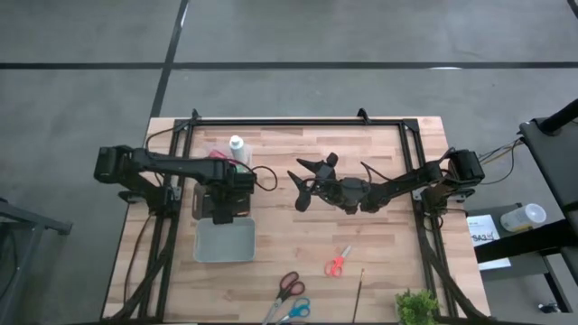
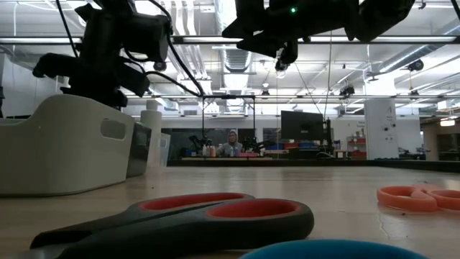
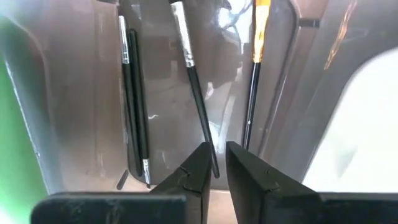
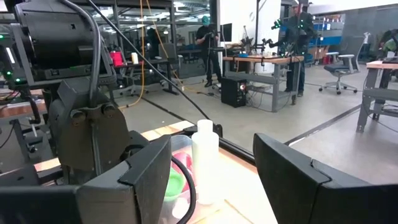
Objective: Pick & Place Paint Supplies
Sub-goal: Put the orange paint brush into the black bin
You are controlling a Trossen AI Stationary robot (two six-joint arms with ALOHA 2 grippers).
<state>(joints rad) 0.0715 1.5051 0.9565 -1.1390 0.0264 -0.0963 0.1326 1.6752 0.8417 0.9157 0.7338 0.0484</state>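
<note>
My left gripper (image 3: 219, 168) points straight down over a clear tray (image 3: 81, 124), its fingers a narrow gap apart with nothing between them. Several thin dark-handled brushes (image 3: 198, 99) lie flat on the tray's floor below it. A white paint bottle (image 1: 237, 146) stands upright at the table's far left, with something pink (image 1: 217, 155) beside it. A green shape (image 3: 12, 124) shows beside the tray. One more brush (image 1: 361, 284) lies near the table's front edge. My right gripper (image 1: 302, 185) hangs open and level above the table's middle, holding nothing.
A pale bin (image 1: 224, 239) stands just in front of the tray. Orange scissors (image 1: 339, 262), red-and-black scissors (image 1: 289, 287) and blue scissors (image 1: 296, 311) lie toward the front edge. A green plant (image 1: 415, 307) sits at the front right corner.
</note>
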